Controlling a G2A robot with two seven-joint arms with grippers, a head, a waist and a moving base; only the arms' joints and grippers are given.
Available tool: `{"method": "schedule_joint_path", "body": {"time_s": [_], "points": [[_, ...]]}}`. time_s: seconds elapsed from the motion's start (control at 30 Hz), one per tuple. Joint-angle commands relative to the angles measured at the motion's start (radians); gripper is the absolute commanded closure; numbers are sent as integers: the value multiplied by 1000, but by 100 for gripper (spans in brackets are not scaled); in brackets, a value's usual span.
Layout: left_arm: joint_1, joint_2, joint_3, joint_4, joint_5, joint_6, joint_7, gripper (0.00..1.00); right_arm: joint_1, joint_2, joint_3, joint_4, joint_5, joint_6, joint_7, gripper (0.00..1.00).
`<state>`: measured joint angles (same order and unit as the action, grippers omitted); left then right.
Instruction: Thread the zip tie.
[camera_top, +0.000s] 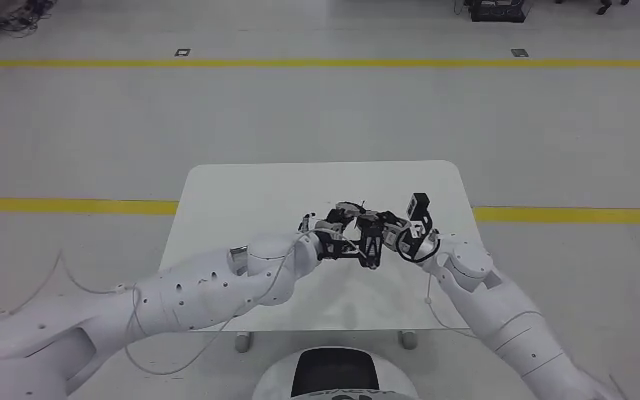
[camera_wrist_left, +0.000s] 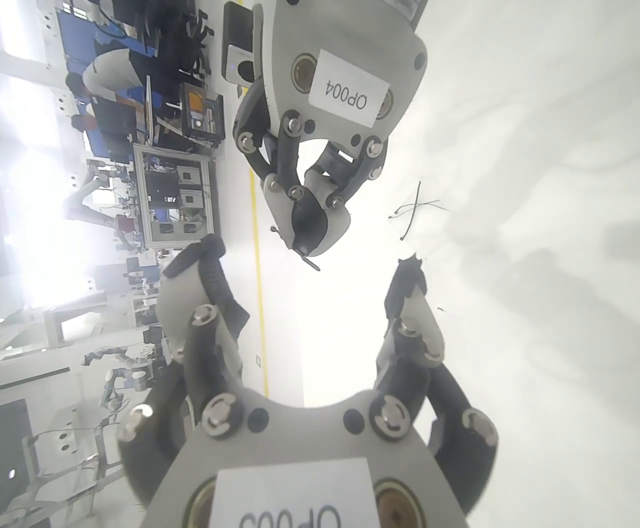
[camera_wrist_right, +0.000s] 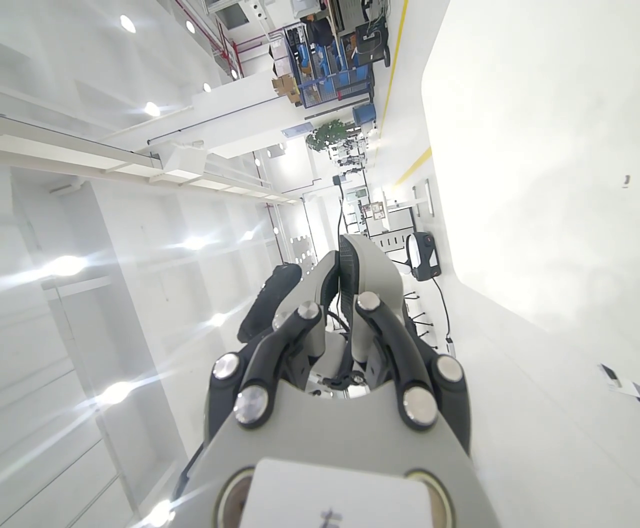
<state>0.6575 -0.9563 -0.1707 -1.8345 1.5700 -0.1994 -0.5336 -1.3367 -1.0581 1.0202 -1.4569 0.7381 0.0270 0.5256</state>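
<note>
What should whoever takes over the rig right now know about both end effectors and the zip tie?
The left end effector is open and empty, facing the right one above the table.
The right end effector is shut on the zip tie; a short dark tip pokes out past its fingertips.
Beyond them, loose ties lie crossed on the table.
Done: tie gripped. To do: take the free tip and thread it; no loop visible.
</note>
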Motion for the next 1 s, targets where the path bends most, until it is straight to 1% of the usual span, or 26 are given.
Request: {"method": "schedule_joint_path", "body": {"time_s": [0.0,0.27,0.4,0.47,0.5,0.53,0.73,0.97], "points": [[0,-2,1,2,0,-1,1,57,-3,-1,4,-3,-2,3,3,100],[-2,-10,1,8,0,-6,-1,60,-8,-6,17,-2,-9,18,21,100],[-4,-12,1,9,0,-5,-3,67,-11,-9,22,2,-13,23,24,100],[-5,-13,1,9,0,-4,-4,75,-12,-10,25,4,-14,25,25,100],[-5,-13,1,9,0,-4,-5,76,-13,-11,26,6,-14,25,26,100],[-5,-13,1,9,0,-5,-5,79,-13,-12,27,7,-13,25,26,100],[-3,-14,1,6,0,-1,-11,79,-20,-15,37,8,-16,24,34,100],[-3,-13,1,3,0,8,-20,84,-29,-18,46,4,-29,31,44,100]]}}
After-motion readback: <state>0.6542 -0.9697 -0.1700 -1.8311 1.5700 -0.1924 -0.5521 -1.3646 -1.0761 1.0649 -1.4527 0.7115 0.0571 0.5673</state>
